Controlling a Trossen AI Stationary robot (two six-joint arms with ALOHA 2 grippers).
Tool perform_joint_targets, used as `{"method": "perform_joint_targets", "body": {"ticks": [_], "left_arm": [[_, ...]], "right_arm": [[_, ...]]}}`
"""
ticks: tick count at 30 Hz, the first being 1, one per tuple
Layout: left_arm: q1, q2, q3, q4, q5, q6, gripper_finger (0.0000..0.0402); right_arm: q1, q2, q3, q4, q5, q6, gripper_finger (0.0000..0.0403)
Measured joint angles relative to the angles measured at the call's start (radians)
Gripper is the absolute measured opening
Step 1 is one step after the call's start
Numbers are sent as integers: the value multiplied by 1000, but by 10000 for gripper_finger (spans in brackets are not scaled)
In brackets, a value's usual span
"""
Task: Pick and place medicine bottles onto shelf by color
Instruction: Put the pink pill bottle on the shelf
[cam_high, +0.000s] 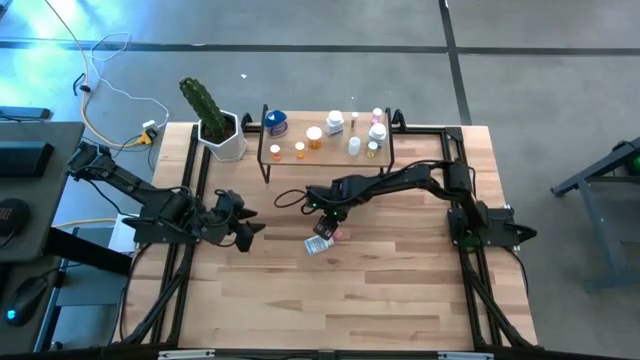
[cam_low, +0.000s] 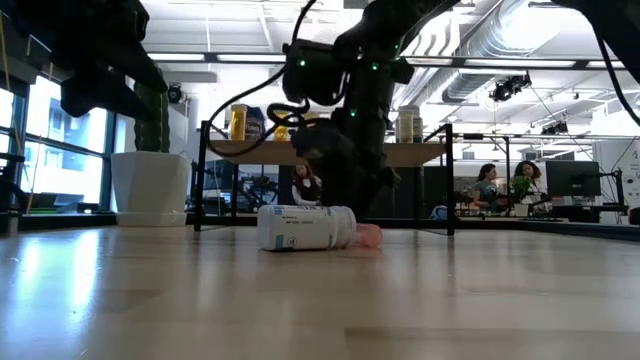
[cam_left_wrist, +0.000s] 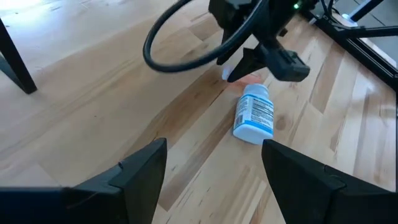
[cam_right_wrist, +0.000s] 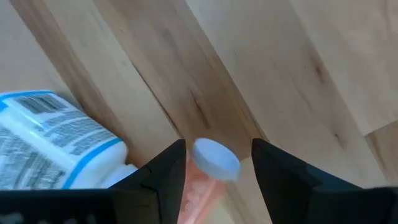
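Note:
A pink vial with a white cap lies on its side on the tabletop, close beside a white bottle with a blue label, which also lies on its side. My right gripper is open just over the vial, one finger on either side of its cap end; I see no touch. It reaches in from the table's right. My left gripper is open and waits left of centre, pointing at the two bottles. The shelf stands at the far edge and carries several small bottles.
A green cactus in a white pot stands left of the shelf. A black cable loop hangs by my right wrist. Black frame rails run along both table sides. Bare wood lies toward the near edge.

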Motion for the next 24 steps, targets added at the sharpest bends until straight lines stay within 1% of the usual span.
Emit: {"method": "perform_joint_targets", "body": {"ticks": [7, 15, 19, 24], "left_arm": [[0, 0, 0, -1, -3, -22, 254], [0, 0, 0, -1, -3, -26, 254], [0, 0, 0, -1, -3, -26, 254], [0, 0, 0, -1, -3, -26, 254]], "right_arm": [[2, 23, 2, -4, 2, -6, 172], [4, 24, 4, -59, 8, 12, 135], [4, 24, 4, -63, 6, -15, 136], [-7, 24, 4, -67, -4, -15, 150]]}}
